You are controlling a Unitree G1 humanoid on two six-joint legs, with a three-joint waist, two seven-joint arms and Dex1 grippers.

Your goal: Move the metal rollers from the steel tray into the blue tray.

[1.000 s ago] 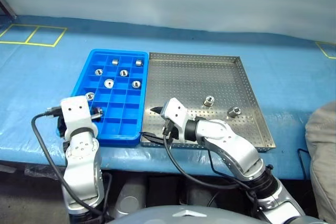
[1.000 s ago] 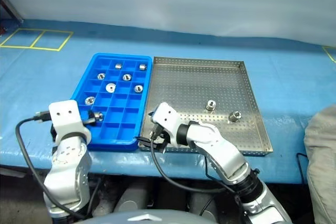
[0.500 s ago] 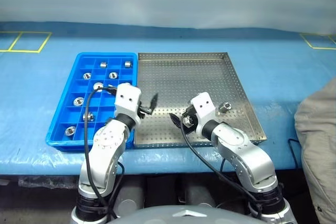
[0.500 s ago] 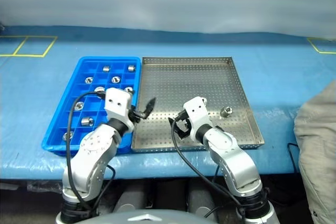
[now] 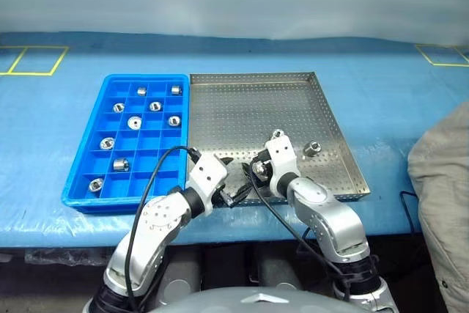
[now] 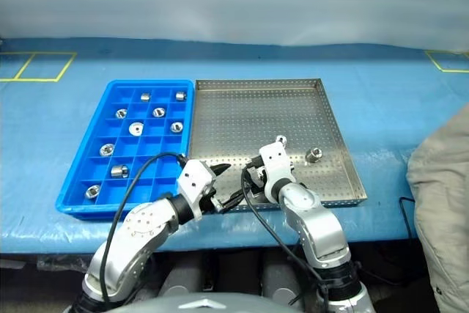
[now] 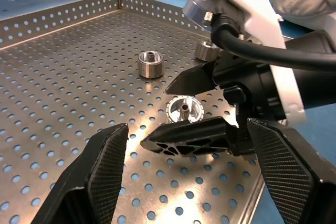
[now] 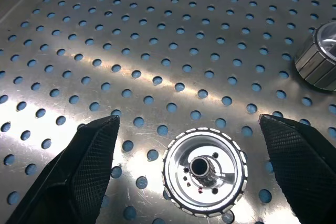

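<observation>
Claws meet over the near edge of the steel tray [image 5: 293, 93]: the left claw [image 5: 229, 181] gapes empty, and the right claw [image 8: 189, 129] spreads wide around a roller [image 8: 205, 171] lying flat on the perforated floor, not touching it. Two more rollers [image 7: 150, 63] sit farther in. Beside the steel tray on the desk [image 5: 381, 86], the blue tray [image 5: 88, 159] holds nine rollers in separate cells.
</observation>
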